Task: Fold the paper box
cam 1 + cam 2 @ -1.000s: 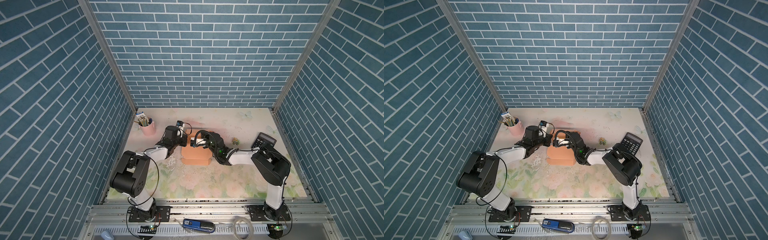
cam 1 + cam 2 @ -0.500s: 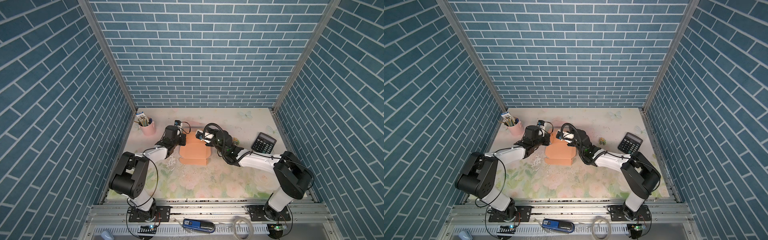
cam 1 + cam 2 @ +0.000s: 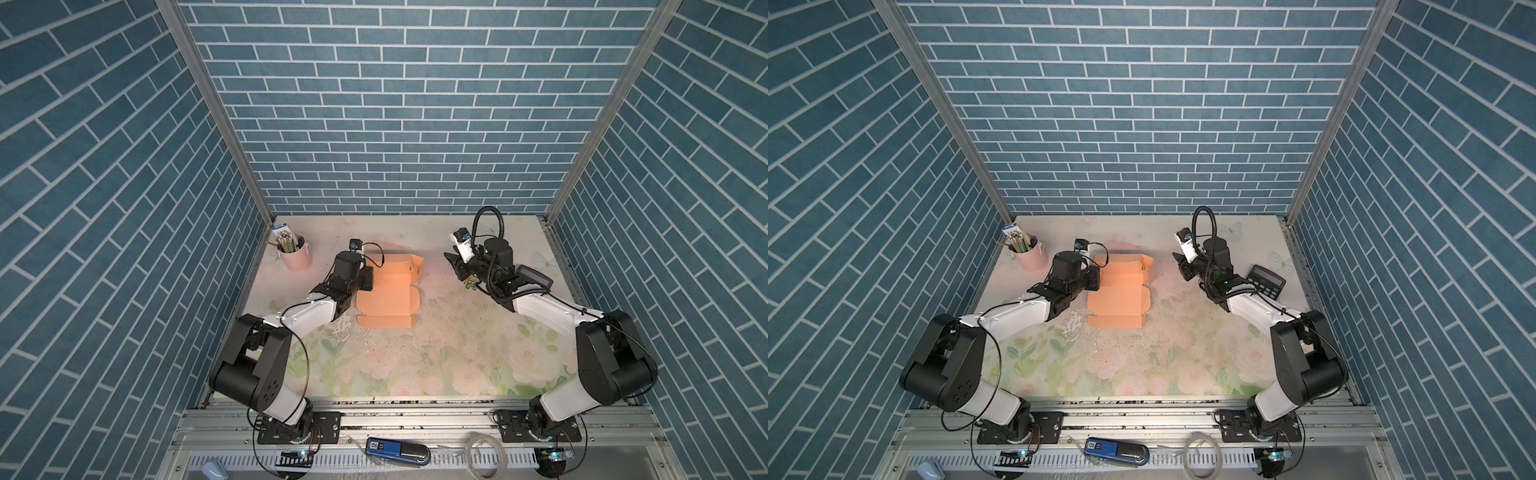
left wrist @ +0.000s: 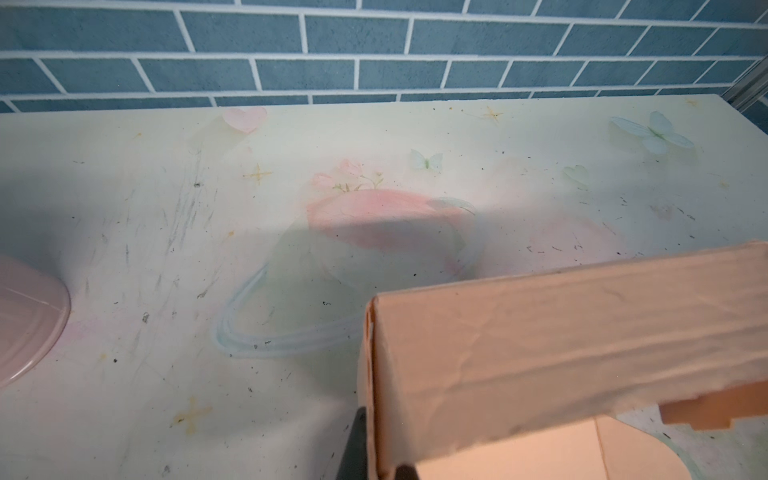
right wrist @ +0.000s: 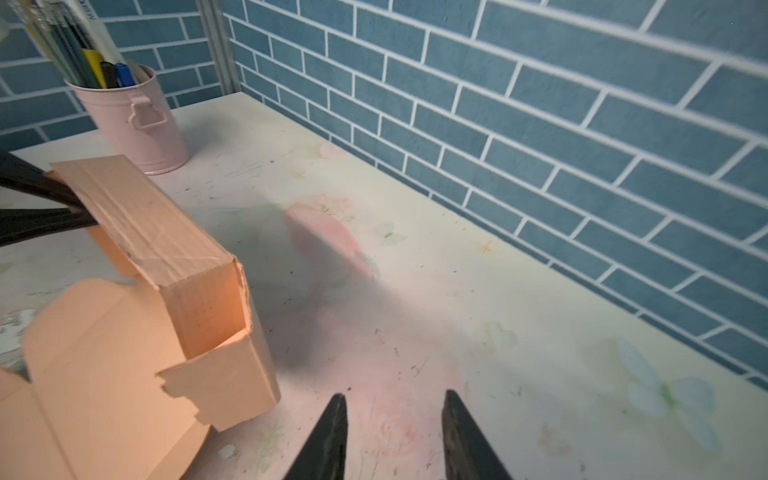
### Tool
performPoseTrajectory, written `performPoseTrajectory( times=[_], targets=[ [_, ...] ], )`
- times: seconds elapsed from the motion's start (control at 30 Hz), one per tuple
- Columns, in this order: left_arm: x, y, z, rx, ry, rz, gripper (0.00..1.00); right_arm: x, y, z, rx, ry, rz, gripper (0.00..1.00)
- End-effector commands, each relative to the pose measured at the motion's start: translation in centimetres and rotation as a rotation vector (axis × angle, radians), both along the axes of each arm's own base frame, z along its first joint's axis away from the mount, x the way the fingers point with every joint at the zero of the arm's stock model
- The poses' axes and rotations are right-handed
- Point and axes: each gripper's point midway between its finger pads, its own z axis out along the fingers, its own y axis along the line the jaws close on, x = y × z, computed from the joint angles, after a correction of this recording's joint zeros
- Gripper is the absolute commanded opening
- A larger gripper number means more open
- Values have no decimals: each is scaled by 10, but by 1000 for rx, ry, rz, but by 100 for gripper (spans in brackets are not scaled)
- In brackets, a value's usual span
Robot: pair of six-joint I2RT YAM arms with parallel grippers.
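Both top views look down steeply from high above the front edge of the table (image 3: 457, 353) toward the back wall (image 3: 395, 124). They cover the whole cell and overlap almost fully. The left wrist view sits low, very close over the left side of the box (image 4: 561, 353), facing the back wall. The right wrist view sits low over the table, facing the far-left corner. Both wrist views share the box and the cup (image 5: 137, 120).
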Motion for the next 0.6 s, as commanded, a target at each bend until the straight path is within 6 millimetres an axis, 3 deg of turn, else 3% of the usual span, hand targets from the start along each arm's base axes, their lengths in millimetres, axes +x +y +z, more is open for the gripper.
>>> performPoseTrajectory(
  times=[0.0,0.23,0.57],
  targets=[
    [-6,4,0,55,-21,38,0,-12,21,-19,93,138,131,38],
    [-7,4,-7,74,-31,73,0,-9,36,-45,130,189,215,39],
    [-2,3,-13,72,-39,94,0,-11,56,-60,146,246,321,38]
  ],
)
